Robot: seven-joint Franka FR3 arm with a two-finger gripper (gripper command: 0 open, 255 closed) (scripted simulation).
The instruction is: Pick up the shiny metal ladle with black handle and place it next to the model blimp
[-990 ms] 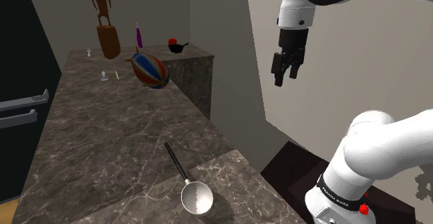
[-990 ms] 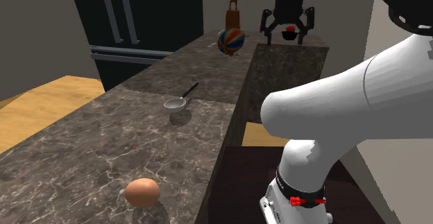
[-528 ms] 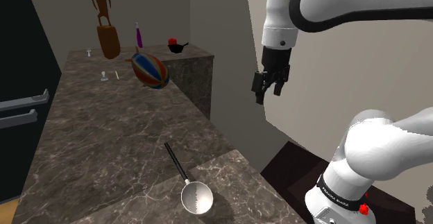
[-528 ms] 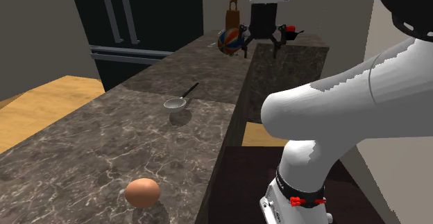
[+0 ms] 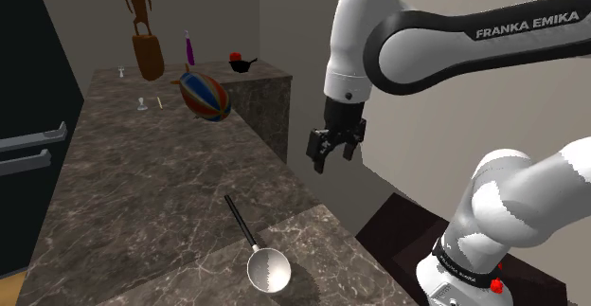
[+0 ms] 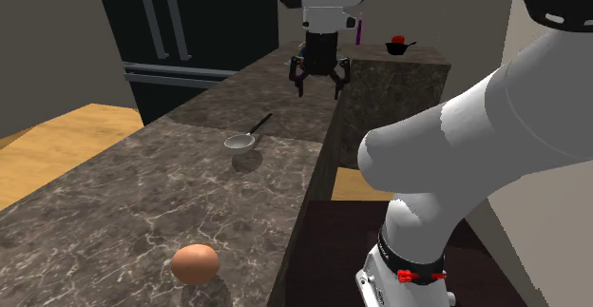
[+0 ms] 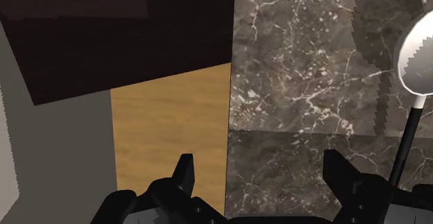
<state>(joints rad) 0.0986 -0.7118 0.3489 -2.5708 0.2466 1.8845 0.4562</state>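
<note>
Overhead, the arm [image 5: 417, 44] bends downward, empty fingers [image 7: 184, 170] spread apart over the counter's [image 5: 170, 181] edge.

Both exterior views high, along the shared counter [image 5: 170, 181]; wrist view straight down.

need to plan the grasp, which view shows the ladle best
The shoulder view: the whole ladle lies unobstructed on the counter, bowl and black handle both clear. The second exterior view shows it whole but farther off. The wrist view catches its bowl, cut by the frame's edge, and handle beside the gripper.
</note>
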